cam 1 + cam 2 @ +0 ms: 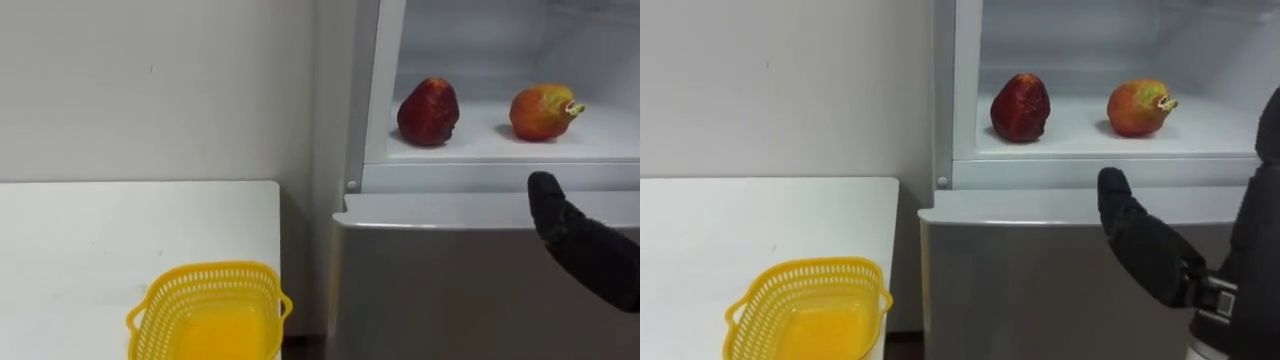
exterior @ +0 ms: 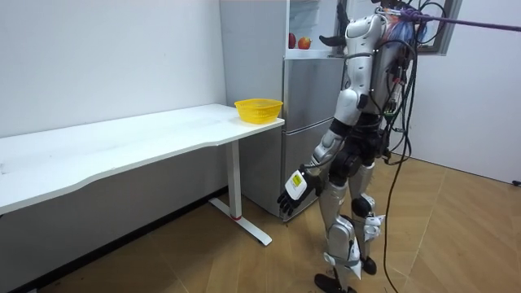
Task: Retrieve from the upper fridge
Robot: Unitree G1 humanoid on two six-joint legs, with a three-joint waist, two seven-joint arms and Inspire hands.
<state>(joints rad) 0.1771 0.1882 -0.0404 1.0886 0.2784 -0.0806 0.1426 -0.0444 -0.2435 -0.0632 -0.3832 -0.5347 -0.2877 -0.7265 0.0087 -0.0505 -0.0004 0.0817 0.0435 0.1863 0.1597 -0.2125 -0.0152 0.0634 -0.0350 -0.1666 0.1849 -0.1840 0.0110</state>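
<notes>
Fruit targets: dark red fruit and orange-red fruit sit apart on upper fridge shelf, compartment open for access. My right robot hand hovers before shelf lip, below orange-red fruit, fingers extended, holding nothing; judged staged for reach. Left robot hand hangs at side, fingers relaxed. Yellow basket stands on surface beside fridge, likely drop point.

wall: plain white wall ahead on my left, behind the table
table: long white table against that wall, white legs, its end just beside the fridge
fridge: grey fridge straight ahead of me, upper compartment open, white inside, lower door closed
floor: light wood floor, planks laid in a zigzag
side wall: white side wall at the room view's right
light: even, soft indoor light
</notes>
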